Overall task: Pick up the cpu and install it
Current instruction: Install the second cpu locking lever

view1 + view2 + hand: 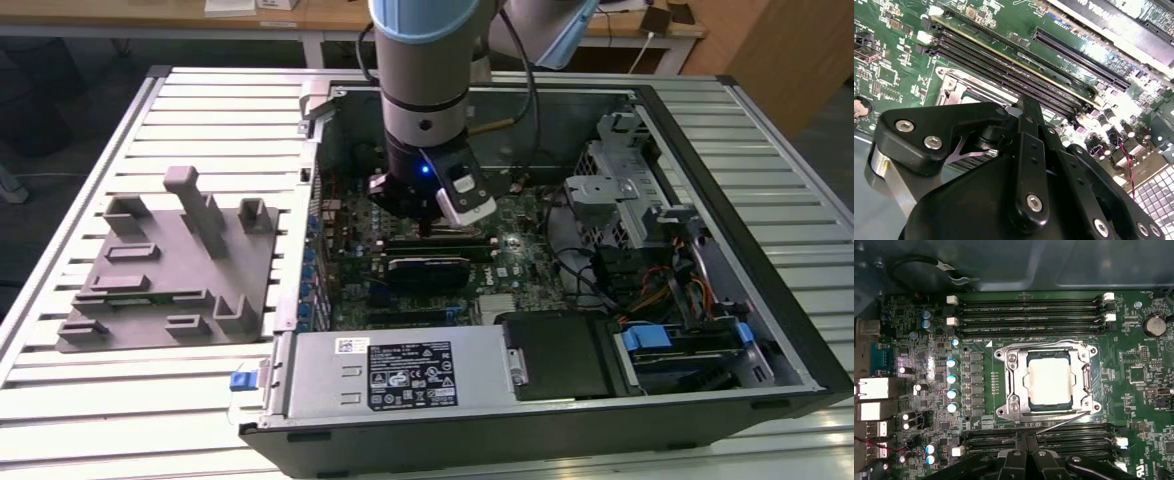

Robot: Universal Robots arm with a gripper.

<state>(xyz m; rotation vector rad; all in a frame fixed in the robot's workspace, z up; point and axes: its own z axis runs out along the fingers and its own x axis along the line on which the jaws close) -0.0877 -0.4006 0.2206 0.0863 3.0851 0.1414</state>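
Your black, bolted-link claw (1026, 460) has its fingers drawn together with nothing between them. It hangs just over the dark, ridged memory slots (1039, 440) that run along one side of the socket, and I can't tell whether the tips touch them.

The cpu (1049, 380), a small flat square chip with a matte silvery-grey top and a pale rim, lies seated in the silver metal socket frame (1011, 385) near the middle of the green circuit board (1139, 375), apart from the claw.

In the exterior view the arm reaches down into the open black computer case (787, 340) on the slatted metal table (80, 160), near a grey moulded tray (160, 270).
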